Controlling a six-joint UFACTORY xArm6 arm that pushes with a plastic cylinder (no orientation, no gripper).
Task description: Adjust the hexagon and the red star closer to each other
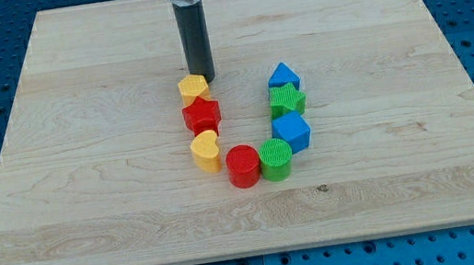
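A yellow hexagon (194, 87) sits on the wooden board just above a red star (202, 114); the two touch or nearly touch. My tip (202, 75) stands right behind the yellow hexagon, at its upper right edge, touching or almost touching it. The rod rises straight up from there to the view's top.
Below the red star lie a yellow heart (206, 151), a red cylinder (243, 166) and a green cylinder (275, 159). Up the right side stand a blue hexagon-like block (291, 131), a green star (287, 99) and a blue triangle-like block (282, 75). The board (85, 172) has blue pegboard around it.
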